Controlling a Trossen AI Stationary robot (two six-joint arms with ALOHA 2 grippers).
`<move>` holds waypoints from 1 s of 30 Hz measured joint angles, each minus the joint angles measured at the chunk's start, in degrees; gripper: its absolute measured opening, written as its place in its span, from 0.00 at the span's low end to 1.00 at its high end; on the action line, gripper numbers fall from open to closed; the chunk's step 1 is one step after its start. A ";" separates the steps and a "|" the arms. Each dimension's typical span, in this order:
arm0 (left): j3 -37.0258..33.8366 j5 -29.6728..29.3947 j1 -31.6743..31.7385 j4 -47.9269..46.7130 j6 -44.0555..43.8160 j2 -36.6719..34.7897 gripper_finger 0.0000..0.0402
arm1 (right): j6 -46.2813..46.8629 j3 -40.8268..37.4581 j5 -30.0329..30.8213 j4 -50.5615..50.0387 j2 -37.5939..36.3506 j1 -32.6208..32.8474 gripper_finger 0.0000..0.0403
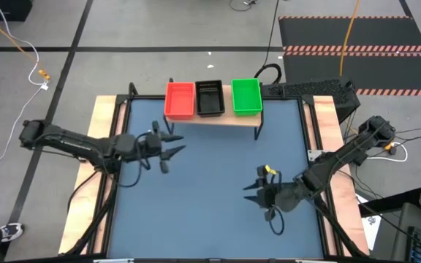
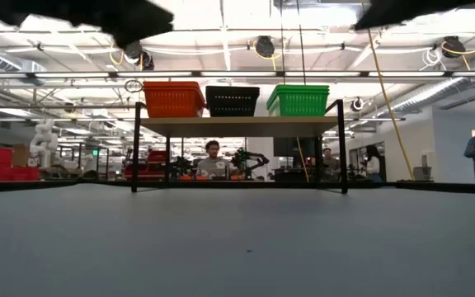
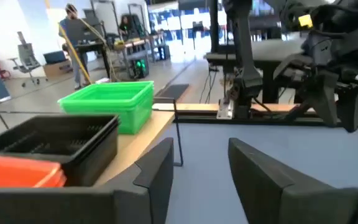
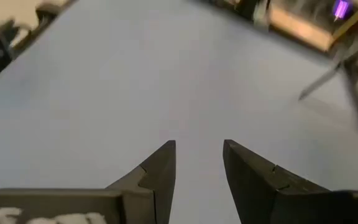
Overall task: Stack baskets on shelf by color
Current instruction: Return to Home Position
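Neatly: red, black, green mesh baskets (image 1: 210,98) on shelf (image 1: 225,119) (left claw (image 1: 172,153), right claw (image 1: 253,186) parted).

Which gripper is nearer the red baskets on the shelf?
Left. The left gripper hovers just in front of the red baskets; the right gripper is much farther off, diagonally across.

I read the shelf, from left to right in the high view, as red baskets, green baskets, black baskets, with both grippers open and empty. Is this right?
Not quite. The high view shows the black baskets in the middle of the shelf and the green baskets at the right; the red baskets are at the left. The left gripper and right gripper are indeed open and empty.
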 joint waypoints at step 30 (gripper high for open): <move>-28.21 -1.52 4.96 -5.23 -6.03 -38.17 0.02 | -5.06 -41.76 -18.22 35.46 -52.63 -26.20 0.00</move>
